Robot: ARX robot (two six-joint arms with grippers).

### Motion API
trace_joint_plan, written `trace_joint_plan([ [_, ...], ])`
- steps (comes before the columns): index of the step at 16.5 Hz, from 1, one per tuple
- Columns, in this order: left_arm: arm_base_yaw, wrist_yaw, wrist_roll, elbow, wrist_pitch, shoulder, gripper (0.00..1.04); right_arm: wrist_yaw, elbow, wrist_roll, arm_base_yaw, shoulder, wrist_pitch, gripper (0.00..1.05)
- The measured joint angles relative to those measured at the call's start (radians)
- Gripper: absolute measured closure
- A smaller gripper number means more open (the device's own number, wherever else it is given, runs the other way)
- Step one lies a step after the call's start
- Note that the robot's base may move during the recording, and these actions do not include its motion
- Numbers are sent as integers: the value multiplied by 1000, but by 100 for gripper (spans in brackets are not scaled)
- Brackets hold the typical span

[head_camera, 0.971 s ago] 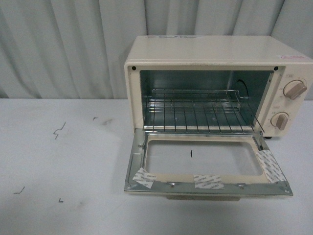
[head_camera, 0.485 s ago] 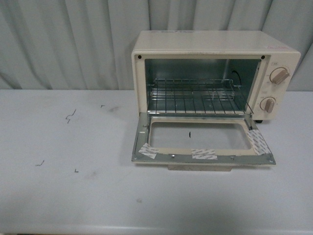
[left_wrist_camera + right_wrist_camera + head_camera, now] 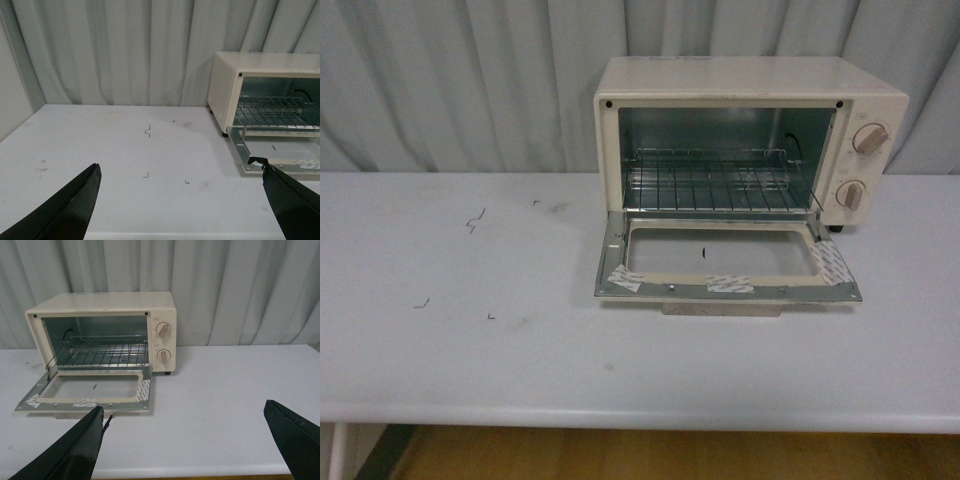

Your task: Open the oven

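Grey pleated curtain (image 3: 440,90) is hanging behind a white table (image 3: 470,370), which is carrying the cream toaster oven (image 3: 750,80) toward its far right side. The oven's glassless door (image 3: 720,262) is lying folded down flat in front of the cavity, with strips of tape (image 3: 730,284) sticking along its frame. A wire rack (image 3: 720,185) is sitting inside, and two round knobs (image 3: 871,138) are showing on the right panel. Small dark marks (image 3: 475,222) are dotting the tabletop to the left. Both grippers are hovering well clear of the oven: the left gripper (image 3: 180,200) is standing with fingers spread wide, and the right gripper (image 3: 185,440) is likewise gaping, holding nothing.
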Motion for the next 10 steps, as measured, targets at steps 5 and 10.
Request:
trace_joint_plan([
  [5,0,0,0,0,0,0,7,0,0,0,0,0,0,6],
  [10,0,0,0,0,0,0,7,0,0,0,0,0,0,6],
])
